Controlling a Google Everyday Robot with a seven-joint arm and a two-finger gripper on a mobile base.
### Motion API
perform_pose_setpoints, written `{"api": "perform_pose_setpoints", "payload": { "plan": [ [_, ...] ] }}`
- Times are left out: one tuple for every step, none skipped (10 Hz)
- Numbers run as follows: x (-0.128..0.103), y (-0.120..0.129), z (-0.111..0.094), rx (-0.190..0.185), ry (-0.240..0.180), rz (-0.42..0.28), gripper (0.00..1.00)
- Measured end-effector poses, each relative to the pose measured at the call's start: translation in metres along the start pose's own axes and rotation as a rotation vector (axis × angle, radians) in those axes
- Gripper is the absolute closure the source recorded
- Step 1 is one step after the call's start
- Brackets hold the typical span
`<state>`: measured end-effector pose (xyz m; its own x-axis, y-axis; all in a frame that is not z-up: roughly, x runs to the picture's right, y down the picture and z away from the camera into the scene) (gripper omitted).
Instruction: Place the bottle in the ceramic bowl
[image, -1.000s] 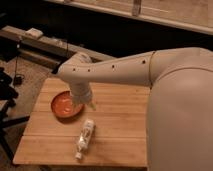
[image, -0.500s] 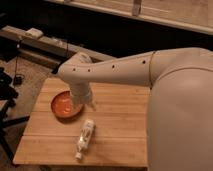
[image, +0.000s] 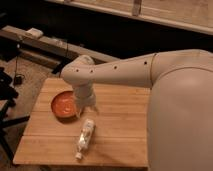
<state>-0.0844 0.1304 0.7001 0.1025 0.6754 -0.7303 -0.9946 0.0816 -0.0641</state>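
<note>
The hand (image: 86, 108) hangs well above the wooden surface (image: 122, 127), higher than the bowl (image: 63, 105) and the bottle (image: 85, 137). It is partly open, and the bottle isn't in it. The bottle lies flat on its side just beside the bowl, cap toward the near edge.

I'd say the pick-up comes next. The bottle is slim, round, pale plastic and looks likely to roll or slip, so I'd grip it squarely across its middle. The orange-red bowl is shallow and glossy, and no wider than the bottle is long. It would be better to lay the bottle in low than to drop it.
</note>
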Motion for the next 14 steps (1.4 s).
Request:
{"api": "perform_pose_setpoints", "payload": {
  "plan": [
    [0.003, -0.001, 0.011, -0.001, 0.023, 0.002, 0.35],
    [0.004, 0.001, 0.017, -0.006, 0.032, 0.001, 0.35],
    [0.005, 0.001, 0.023, -0.012, 0.043, 0.007, 0.35],
    [0.006, 0.0, 0.032, -0.018, 0.063, 0.012, 0.35],
    [0.008, 0.004, 0.041, -0.021, 0.088, -0.017, 0.35],
    [0.01, 0.005, 0.047, -0.023, 0.103, -0.035, 0.35],
    [0.011, 0.003, 0.055, -0.025, 0.12, -0.049, 0.35],
    [0.014, 0.001, 0.06, -0.029, 0.132, -0.055, 0.35],
    [0.016, 0.001, 0.065, -0.032, 0.14, -0.059, 0.35],
    [0.017, 0.003, 0.069, -0.034, 0.145, -0.062, 0.35],
    [0.019, 0.005, 0.076, -0.037, 0.153, -0.065, 0.35],
    [0.02, 0.006, 0.081, -0.039, 0.16, -0.063, 0.35],
    [0.021, 0.007, 0.085, -0.041, 0.164, -0.061, 0.35],
    [0.022, 0.009, 0.089, -0.045, 0.17, -0.059, 0.35]
  ]
}}
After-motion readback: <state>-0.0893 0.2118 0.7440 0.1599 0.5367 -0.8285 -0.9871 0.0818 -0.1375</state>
